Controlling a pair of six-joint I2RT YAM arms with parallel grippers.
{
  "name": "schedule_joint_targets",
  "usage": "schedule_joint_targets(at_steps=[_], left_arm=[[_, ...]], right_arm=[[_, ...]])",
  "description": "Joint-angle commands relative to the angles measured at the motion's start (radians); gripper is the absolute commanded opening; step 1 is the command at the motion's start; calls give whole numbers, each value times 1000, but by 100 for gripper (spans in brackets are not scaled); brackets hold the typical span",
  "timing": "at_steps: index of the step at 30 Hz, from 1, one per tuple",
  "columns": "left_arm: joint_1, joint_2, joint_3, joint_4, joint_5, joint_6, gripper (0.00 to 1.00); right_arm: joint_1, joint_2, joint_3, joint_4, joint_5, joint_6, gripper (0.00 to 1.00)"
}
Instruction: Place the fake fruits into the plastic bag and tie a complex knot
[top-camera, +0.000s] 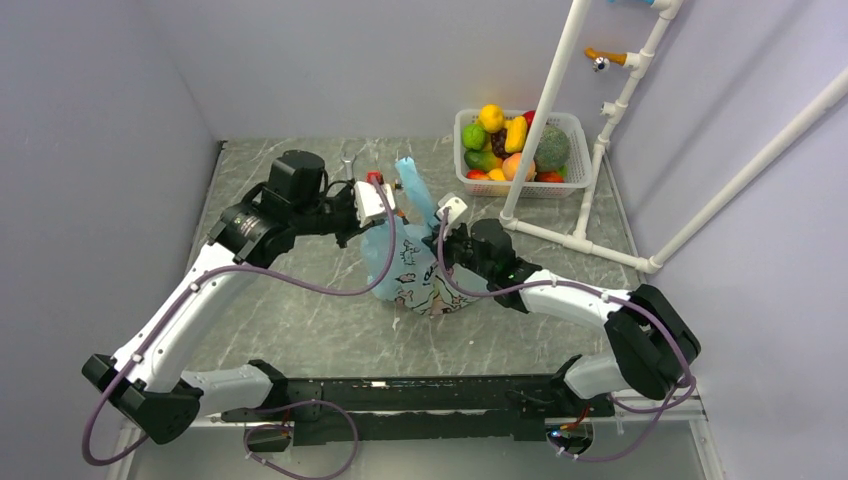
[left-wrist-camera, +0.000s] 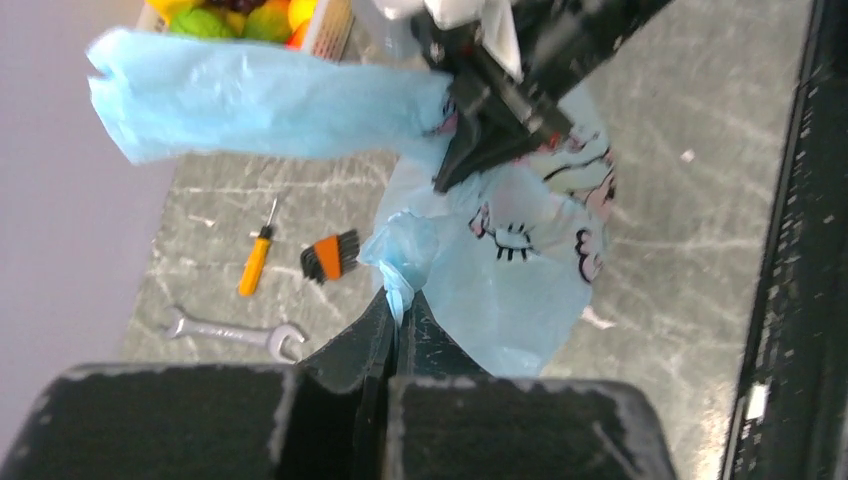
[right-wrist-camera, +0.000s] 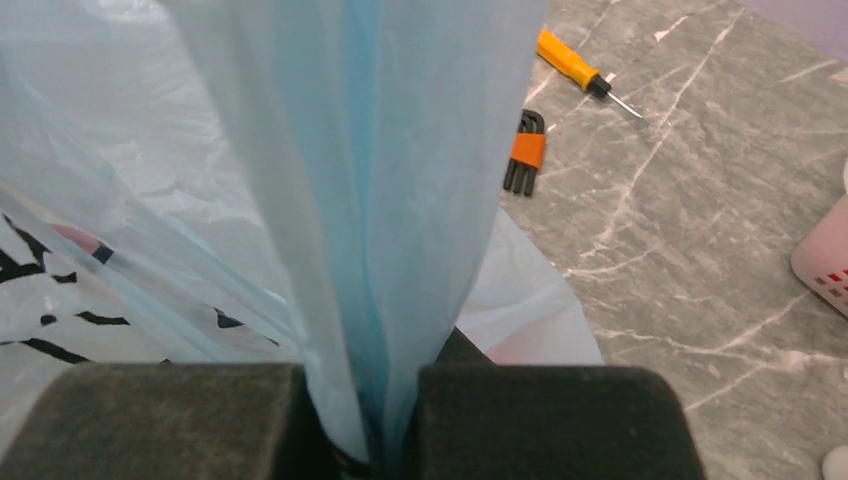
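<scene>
Your white mesh basket (top-camera: 583, 140) sits at the far right of the table (top-camera: 300, 330), beside a white pipe frame (top-camera: 545, 110). It is heaped with the fake fruits (top-camera: 515, 145): a lemon on top, green and red pieces, yellow bananas, an orange peach and the bigger green broccoli at its right end. The plastic bag (top-camera: 420, 275) lies in a bulging heap at the middle of the table, printed side up, between your two grippers and well apart from the basket. You cannot tell from these views what is inside it.

Your left gripper (left-wrist-camera: 398, 320) has its fingers pressed together on a thin twisted tail (left-wrist-camera: 400, 285) of the bag's blue plastic. The tail comes straight out from between the fingertips and joins the bag body just ahead of them. Your right gripper (right-wrist-camera: 365, 400) is likewise clamped tight, with a broad flat strip (right-wrist-camera: 370, 200) of the bag running up from between its pads and filling most of the right wrist view.

In the top view that strip stands up from the right gripper, its long axis pointing away from the arm bases toward the back wall and leaning a little left, with its free end uppermost. In the left wrist view the same strip stretches sideways out of the right gripper's fingers. The bag body hangs below both grips and rests on the table.

Beyond the bag, near the back of the table, lie an orange-handled screwdriver (left-wrist-camera: 255, 262), a set of hex keys (left-wrist-camera: 330, 257) and a wrench (left-wrist-camera: 235, 333), all apart from the bag.
</scene>
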Motion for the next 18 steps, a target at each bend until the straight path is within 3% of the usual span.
schedule_joint_targets(at_steps=[1, 6, 10, 13, 16, 18], left_arm=[[23, -77, -80, -34, -121, 95, 0], [83, -92, -300, 66, -108, -78, 0], [83, -105, -313, 136, -51, -185, 0], [84, -94, -225, 142, -20, -264, 0], [83, -62, -154, 116, -1, -322, 0], [83, -36, -126, 101, 5, -352, 0]], right_arm=[[-58, 22, 7, -119, -17, -56, 0], [-71, 81, 12, -119, -18, -57, 0], [-81, 88, 44, -158, -46, -60, 0], [-109, 25, 88, -225, -97, -54, 24], [-122, -72, 141, -312, -146, -62, 60], [-121, -141, 179, -374, -179, -68, 77]])
